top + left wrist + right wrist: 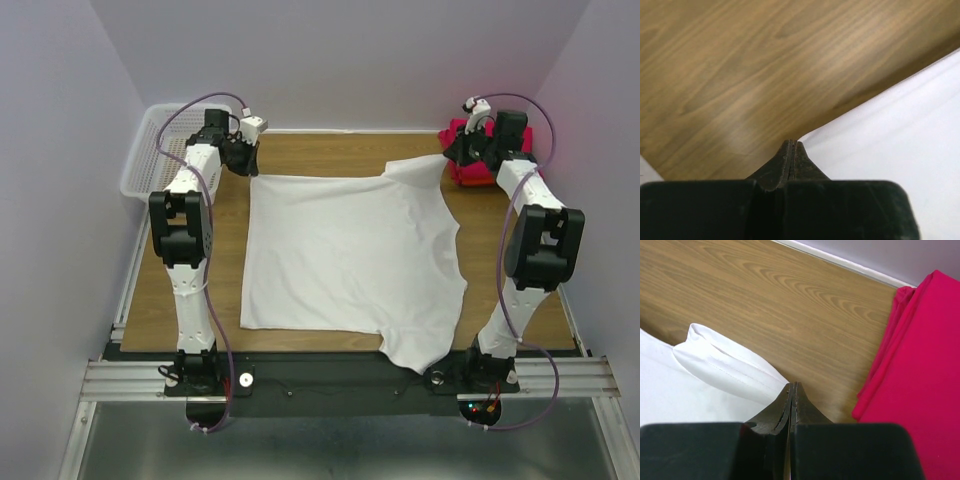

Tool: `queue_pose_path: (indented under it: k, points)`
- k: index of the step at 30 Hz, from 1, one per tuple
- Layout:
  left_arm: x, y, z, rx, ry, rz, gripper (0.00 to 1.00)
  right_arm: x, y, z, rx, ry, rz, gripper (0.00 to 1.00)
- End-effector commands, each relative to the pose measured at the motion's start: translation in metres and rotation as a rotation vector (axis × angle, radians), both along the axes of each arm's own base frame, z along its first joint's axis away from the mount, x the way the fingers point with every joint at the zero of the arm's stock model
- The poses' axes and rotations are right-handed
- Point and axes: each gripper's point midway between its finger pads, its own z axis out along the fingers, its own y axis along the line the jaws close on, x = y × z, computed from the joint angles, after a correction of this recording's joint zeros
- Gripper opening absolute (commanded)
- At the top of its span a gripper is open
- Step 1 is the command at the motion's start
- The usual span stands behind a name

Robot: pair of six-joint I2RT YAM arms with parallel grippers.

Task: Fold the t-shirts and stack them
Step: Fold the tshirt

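Top: white t-shirt point(350, 250) lies spread flat on the table point(300, 150), red t-shirts point(466, 176) at far right | Left wrist: left gripper point(791, 145) squeezed shut on its far left corner | Right wrist: right gripper point(792, 387) squeezed shut on its far right sleeve.

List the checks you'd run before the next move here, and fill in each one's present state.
1. Left gripper shut at the white t-shirt far left corner: ok.
2. Cloth really pinched in the left gripper: cannot tell.
3. Right gripper shut beside the sleeve: ok. Whether it pinches cloth: cannot tell.
4. White t-shirt lying flat on the table: not ok. Its near right part drapes over the near edge, and the far right sleeve is rumpled.
5. Red t-shirts apart from the white t-shirt: ok, with bare wood between them.
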Motion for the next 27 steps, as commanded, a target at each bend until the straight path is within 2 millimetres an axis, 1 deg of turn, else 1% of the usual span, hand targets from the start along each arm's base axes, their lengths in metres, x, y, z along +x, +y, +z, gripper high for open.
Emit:
queue_pose_path:
  k: [1,4,6,7,8,9,10,11,12,14,15,16,17,18,19,20,21,22,23,24,25,26,27]
  points:
    - [0.034,0.009,0.069,0.028,-0.227,0.034,0.00,0.015,0.002,0.016,0.012,-0.044,-0.005,0.00]
    - [0.040,0.009,0.071,0.032,-0.254,0.028,0.00,0.017,0.005,0.013,0.022,-0.037,0.004,0.01]
    - [0.039,0.009,0.067,0.036,-0.259,0.022,0.00,0.017,0.007,0.014,0.027,-0.036,0.009,0.00]
    - [0.041,0.010,0.074,0.039,-0.286,0.024,0.00,0.016,0.007,0.017,0.029,-0.041,0.009,0.01]
    - [0.040,0.011,0.074,0.048,-0.296,0.020,0.00,0.015,0.009,0.018,0.032,-0.040,0.014,0.01]
    - [0.035,0.011,0.075,0.053,-0.300,0.013,0.00,0.013,0.010,0.020,0.037,-0.042,0.017,0.01]
    - [0.036,0.013,0.080,0.058,-0.325,0.015,0.00,0.009,0.011,0.026,0.041,-0.048,0.020,0.01]
    - [0.029,0.014,0.080,0.065,-0.330,0.006,0.00,0.005,0.012,0.027,0.045,-0.046,0.022,0.00]
    - [0.028,0.014,0.084,0.064,-0.350,0.002,0.00,0.000,0.014,0.036,0.047,-0.056,0.030,0.00]
    - [0.023,0.015,0.086,0.074,-0.367,-0.010,0.00,-0.009,0.017,0.042,0.048,-0.061,0.037,0.01]
    - [0.017,0.016,0.088,0.077,-0.376,-0.018,0.00,-0.016,0.018,0.038,0.050,-0.046,0.039,0.01]
    - [0.014,0.016,0.090,0.078,-0.383,-0.028,0.00,-0.025,0.020,0.048,0.050,-0.057,0.043,0.01]
    - [0.010,0.017,0.089,0.080,-0.385,-0.034,0.00,-0.031,0.022,0.048,0.052,-0.050,0.049,0.01]
    - [0.003,0.017,0.090,0.086,-0.390,-0.048,0.00,-0.041,0.025,0.039,0.055,-0.024,0.056,0.01]
    - [0.001,0.017,0.093,0.085,-0.400,-0.053,0.00,-0.050,0.027,0.037,0.049,-0.011,0.066,0.01]
    - [-0.003,0.018,0.093,0.081,-0.399,-0.061,0.00,-0.059,0.029,0.046,0.042,-0.025,0.071,0.01]
    - [-0.011,0.018,0.093,0.083,-0.401,-0.072,0.00,-0.066,0.030,0.042,0.037,-0.016,0.074,0.00]
    - [-0.014,0.018,0.093,0.093,-0.409,-0.086,0.00,-0.078,0.033,0.028,0.033,0.024,0.084,0.01]
    - [-0.022,0.018,0.085,0.097,-0.394,-0.098,0.00,-0.088,0.035,0.034,0.023,0.012,0.091,0.01]
    - [-0.027,0.020,0.090,0.102,-0.406,-0.104,0.00,-0.096,0.036,0.029,0.003,0.024,0.103,0.01]
    - [-0.031,0.020,0.089,0.113,-0.411,-0.122,0.00,-0.106,0.037,0.020,-0.002,0.045,0.109,0.01]
    - [-0.040,0.021,0.078,0.118,-0.386,-0.131,0.00,-0.112,0.038,0.017,-0.013,0.053,0.116,0.00]
    - [-0.044,0.022,0.076,0.124,-0.386,-0.140,0.00,-0.118,0.038,0.014,-0.022,0.059,0.119,0.01]
